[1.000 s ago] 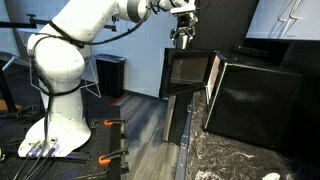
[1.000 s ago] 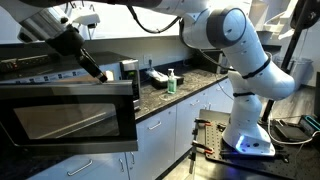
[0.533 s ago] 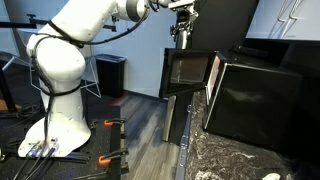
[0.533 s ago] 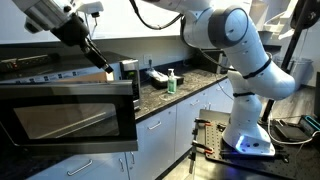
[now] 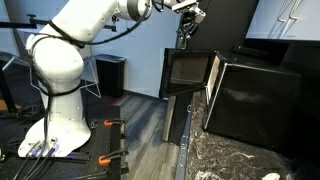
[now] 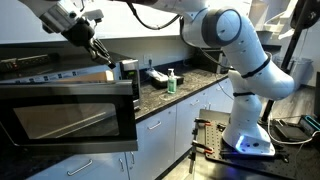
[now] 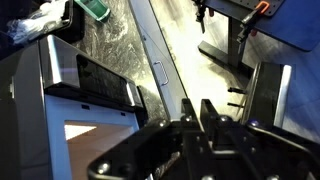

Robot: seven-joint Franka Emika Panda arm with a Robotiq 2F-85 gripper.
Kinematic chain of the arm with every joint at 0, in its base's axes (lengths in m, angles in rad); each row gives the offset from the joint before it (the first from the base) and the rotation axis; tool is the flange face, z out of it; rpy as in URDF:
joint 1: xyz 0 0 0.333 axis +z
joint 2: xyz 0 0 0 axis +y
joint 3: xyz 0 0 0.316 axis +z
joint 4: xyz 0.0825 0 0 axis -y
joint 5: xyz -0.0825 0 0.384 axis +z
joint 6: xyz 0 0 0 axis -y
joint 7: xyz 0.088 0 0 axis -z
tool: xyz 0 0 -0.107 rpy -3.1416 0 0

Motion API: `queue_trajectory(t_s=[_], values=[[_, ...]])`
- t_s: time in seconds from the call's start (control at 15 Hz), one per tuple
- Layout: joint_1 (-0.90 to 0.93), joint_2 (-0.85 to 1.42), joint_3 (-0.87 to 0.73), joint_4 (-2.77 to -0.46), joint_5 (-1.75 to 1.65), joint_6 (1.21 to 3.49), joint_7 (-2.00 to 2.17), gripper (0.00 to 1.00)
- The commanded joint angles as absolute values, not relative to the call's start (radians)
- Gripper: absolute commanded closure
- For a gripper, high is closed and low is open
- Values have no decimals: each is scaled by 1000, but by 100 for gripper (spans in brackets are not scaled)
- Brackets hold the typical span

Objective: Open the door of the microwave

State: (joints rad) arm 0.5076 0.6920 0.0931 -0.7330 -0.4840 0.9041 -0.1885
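The black microwave (image 5: 255, 95) stands on the counter with its door (image 5: 187, 70) swung out wide. In an exterior view the door (image 6: 70, 112) fills the foreground, its dark glass window facing the camera. My gripper (image 5: 185, 40) hangs in the air above the door's top edge, clear of it in both exterior views (image 6: 101, 56). In the wrist view the fingers (image 7: 190, 112) stand almost together with only a thin slit between them and nothing held. The door (image 7: 100, 82) lies below and to the left.
A speckled dark counter (image 6: 165, 98) carries a green bottle (image 6: 171, 82) and small items. White cabinets (image 6: 160, 140) run beneath it. A small black bin (image 5: 110, 75) stands on the floor behind the robot base (image 5: 55, 125). Red-handled tools (image 5: 113, 125) are clamped to the robot's black table.
The gripper has shifted sideways above the door's top edge and tilted. Its fingers have closed from wide apart to nearly together. The door stays open.
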Motion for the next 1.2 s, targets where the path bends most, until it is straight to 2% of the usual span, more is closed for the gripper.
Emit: queue_trajectory(t_s=[0.0,0.53,1.13], values=[[478,633,101,-859,-446,988,-83,100],[393,526,108,-1207,-401,1319,24,100],[415,343,120,-1629,-463,1889,161,100]])
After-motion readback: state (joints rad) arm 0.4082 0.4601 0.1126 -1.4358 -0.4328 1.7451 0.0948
